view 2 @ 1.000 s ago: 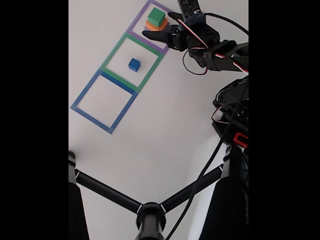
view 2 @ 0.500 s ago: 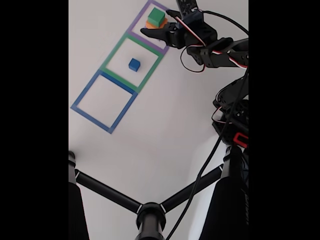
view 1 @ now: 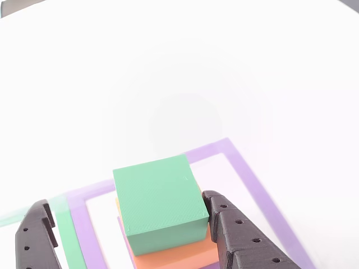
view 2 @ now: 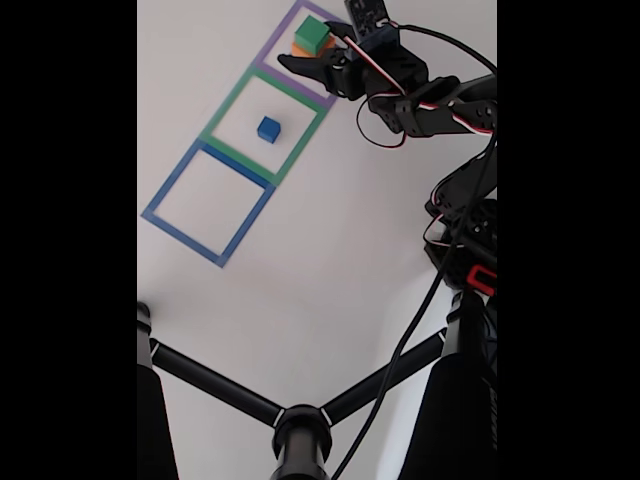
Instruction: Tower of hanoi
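Observation:
The tower of hanoi stack stands inside the purple square outline (view 2: 272, 40): a green block (view 1: 160, 202) on a wider orange block (view 1: 179, 259), with a thin purple edge (view 1: 124, 238) showing beneath. In the fixed view the green block (view 2: 312, 35) sits at the top. The small blue cube (view 2: 268, 128) rests alone in the green outline (view 2: 222, 105). My gripper (view 1: 128, 204) is open, one black finger (view 1: 36, 241) left of the stack and the other finger (view 1: 235, 235) right beside it. In the fixed view the gripper (view 2: 318, 48) straddles the stack.
A blue square outline (view 2: 165, 185) lies on the white table below the green one. The black arm (view 2: 430, 100) with red and white wires reaches in from the right. Black tripod legs (view 2: 300, 420) cross the bottom of the fixed view.
The gripper has moved up and forward in the fixed view, from just beside the stack to having its open fingers on either side of the green block. The blocks have not moved.

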